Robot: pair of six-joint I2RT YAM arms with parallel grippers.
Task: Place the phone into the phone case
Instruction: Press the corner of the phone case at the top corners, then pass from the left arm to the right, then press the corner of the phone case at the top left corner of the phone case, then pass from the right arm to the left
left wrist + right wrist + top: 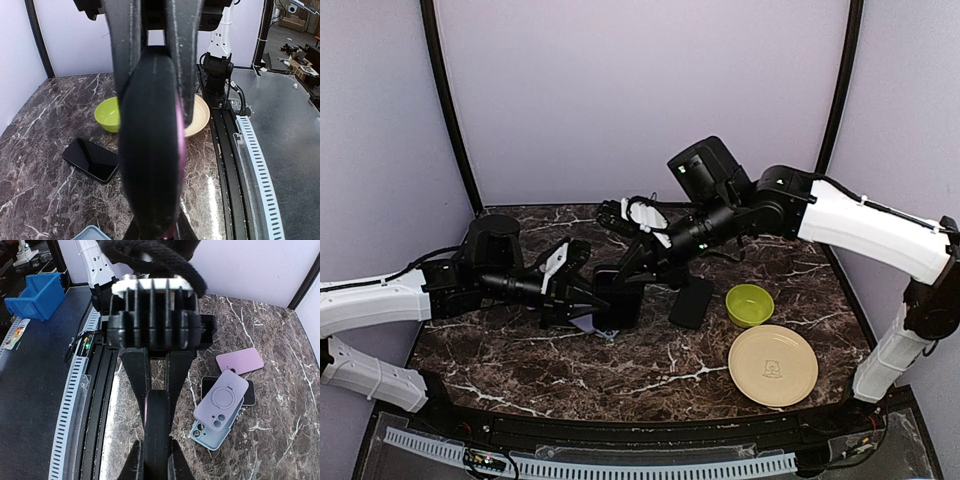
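The right arm (pixel 860 225) reaches from the right wall to the middle of the table (pixel 520 360). The left arm (pixel 380 300) stretches in low from the left. The left gripper (pixel 584 298) and right gripper (pixel 632 268) both clamp one black case (pixel 620 305), which stands upright on edge. Open marble runs toward the near edge. The phone (pixel 691 303) lies flat just right of the case, its long axis near-to-far, beside the bowl (pixel 750 304).

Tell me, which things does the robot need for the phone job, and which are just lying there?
Needed: phone; black case, gripped by the left gripper and the right gripper.

Lying about: bowl; plate; pink case; lilac case; teal case.
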